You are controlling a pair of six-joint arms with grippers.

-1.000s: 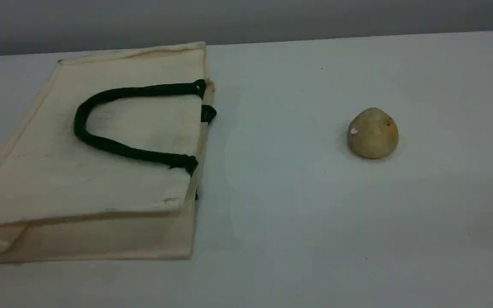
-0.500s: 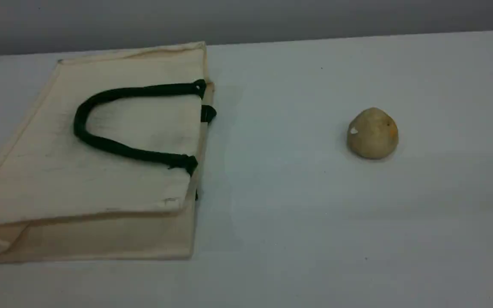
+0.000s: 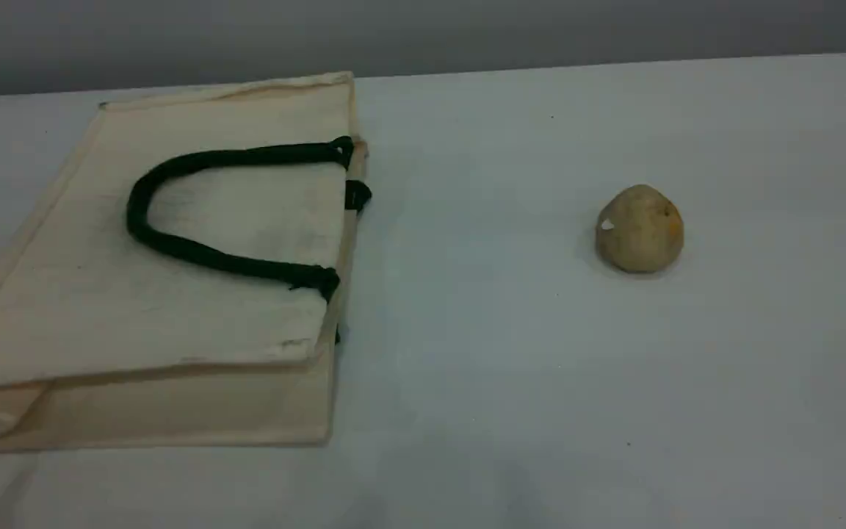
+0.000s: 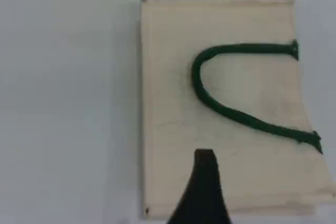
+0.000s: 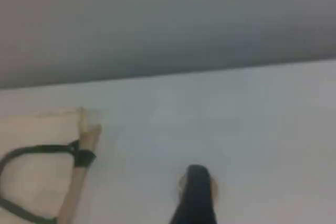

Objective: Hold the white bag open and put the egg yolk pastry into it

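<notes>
One fingertip (image 5: 197, 195) hides egg yolk pastry (image 5: 213, 189) — mostly.

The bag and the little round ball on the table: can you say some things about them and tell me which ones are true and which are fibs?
1. The white bag lies flat on its side on the table. True.
2. The egg yolk pastry is inside the bag. False: it sits on the bare table, apart from the bag, on the right in the scene view.
3. The bag's handle is dark green. True.
4. The pastry is bigger than the bag. False: it is far smaller than the bag.
5. The handle is being lifted up. False: it lies on the bag's upper side, and nothing touches it in the scene view.
</notes>
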